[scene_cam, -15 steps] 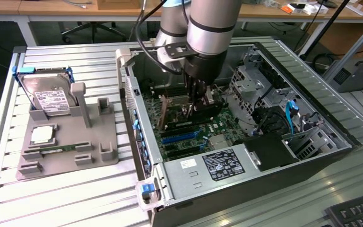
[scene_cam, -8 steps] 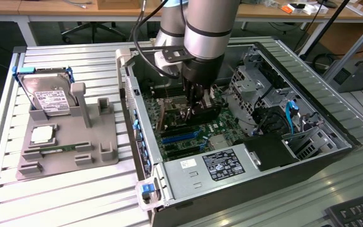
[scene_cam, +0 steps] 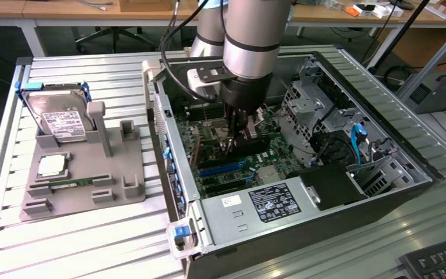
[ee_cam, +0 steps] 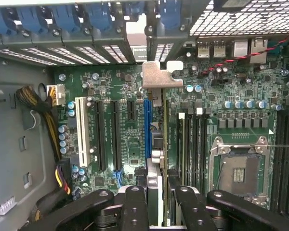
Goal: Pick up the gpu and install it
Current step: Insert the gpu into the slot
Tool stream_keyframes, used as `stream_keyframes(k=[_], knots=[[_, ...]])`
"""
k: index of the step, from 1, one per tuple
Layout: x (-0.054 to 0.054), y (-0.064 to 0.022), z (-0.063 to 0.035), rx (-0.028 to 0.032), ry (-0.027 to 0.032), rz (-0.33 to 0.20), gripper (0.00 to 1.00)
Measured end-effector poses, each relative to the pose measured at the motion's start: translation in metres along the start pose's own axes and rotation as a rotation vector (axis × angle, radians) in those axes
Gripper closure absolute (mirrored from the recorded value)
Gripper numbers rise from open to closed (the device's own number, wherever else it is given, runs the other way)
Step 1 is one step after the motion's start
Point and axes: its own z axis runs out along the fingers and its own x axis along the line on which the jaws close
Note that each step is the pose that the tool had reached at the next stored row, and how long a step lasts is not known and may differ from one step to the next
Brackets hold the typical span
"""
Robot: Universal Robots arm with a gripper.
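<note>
So the arm is reaching straight down into the open PC case (scene_cam: 409, 174), which is lying on its side on the slatted metal table (scene_cam: 91, 244). The gripper (scene_cam: 243, 131) sits low over the motherboard (scene_cam: 238, 163), and in the wrist view the gripper (ee_cam: 156, 202) has its fingers (ee_cam: 135, 207) closed in tight on the gpu (ee_cam: 155, 144), pinching the card edge-on from both sides. The card stands upright on its edge right beside the blue PCIe slot (ee_cam: 147, 130), with its silvery bracket (ee_cam: 161, 74) up by the case's rear slot covers (ee_cam: 106, 48); can't tell whether it's actually seated in a slot. Empty CPU socket (ee_cam: 238, 166) sits next to the RAM slots (ee_cam: 192, 139). Over on the exterior view's left, well apart from the case, a grey parts holder (scene_cam: 83, 174) carries a hard drive (scene_cam: 60, 119), a CPU (scene_cam: 53, 165) and a RAM stick (scene_cam: 72, 183). The power supply (scene_cam: 262, 209) sits at the near end of the case.
</note>
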Motion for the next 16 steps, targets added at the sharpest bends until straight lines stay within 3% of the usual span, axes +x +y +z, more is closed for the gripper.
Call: stream_keyframes(k=[4,14,16], knots=[[0.006,0.0049,0.0038,0.0000,0.0071,0.000,0.73],[0.008,0.0215,0.0118,0.0000,0.0099,0.004,0.73],[0.008,0.0254,0.0193,-0.0003,0.0121,0.006,0.73]])
